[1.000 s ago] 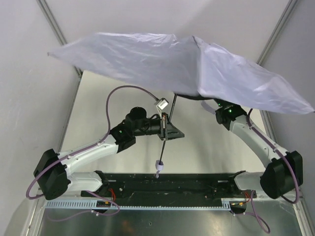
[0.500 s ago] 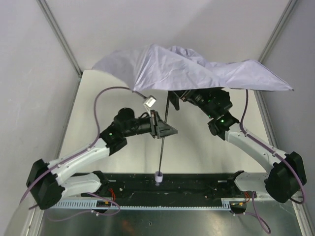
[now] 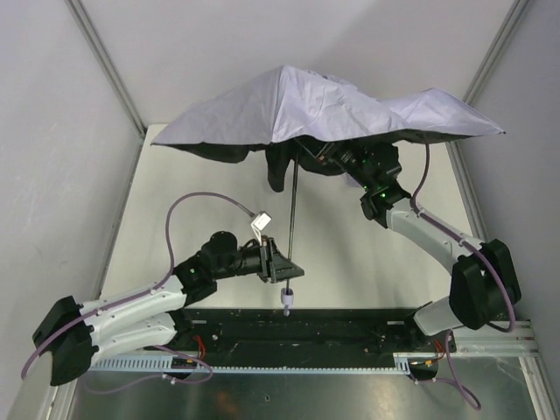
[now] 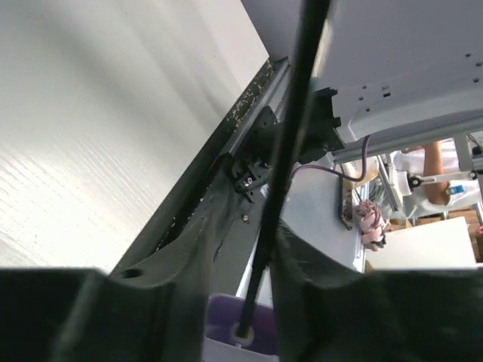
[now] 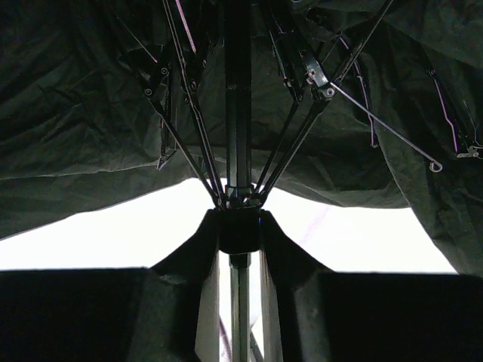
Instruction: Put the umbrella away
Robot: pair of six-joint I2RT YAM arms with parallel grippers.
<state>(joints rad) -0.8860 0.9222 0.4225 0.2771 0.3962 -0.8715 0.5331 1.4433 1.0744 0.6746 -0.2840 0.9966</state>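
The umbrella [image 3: 332,109] has sagged half-closed, folding underway: left tool [image 3: 285,273] is closing around its shaft [image 3: 291,201] low, right tool [image 5: 240,253] clamps the runner [image 5: 240,225].

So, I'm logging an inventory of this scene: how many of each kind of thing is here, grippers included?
Umbrella: 1
Grippers: 2, the left gripper and the right gripper, the left still closing around the umbrella's shaft, the right closed on the umbrella
Total: 3
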